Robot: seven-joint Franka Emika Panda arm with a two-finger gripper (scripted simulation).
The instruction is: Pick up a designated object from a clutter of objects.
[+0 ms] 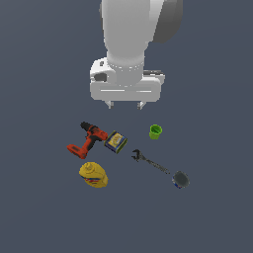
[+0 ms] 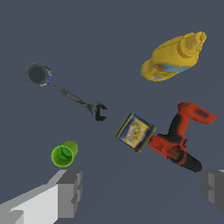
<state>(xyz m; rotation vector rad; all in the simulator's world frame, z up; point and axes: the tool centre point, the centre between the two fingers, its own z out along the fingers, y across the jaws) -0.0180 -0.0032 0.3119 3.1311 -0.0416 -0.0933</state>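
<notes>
Green cup [image 1: 155, 131] sits upright, apart from the wrench [image 1: 149, 161]. Gripper [image 1: 125, 105] hangs clear of the drill [image 1: 88, 140], fingers spread, holding nothing.

The green cup [image 2: 64, 154] stands near one finger [image 2: 70, 192]. The jaws are wide apart. The box [image 2: 135, 132] touches the drill [image 2: 181, 136].

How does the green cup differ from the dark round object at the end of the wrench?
The green cup is bright green; the dark round object is grey-black with a blue patch on its side. The cup stands apart from the other items, while the dark object sits right at the wrench handle's tip. The cup lies nearer the open pincer. Both are small, round and open-mouthed in the wrist view.
</notes>
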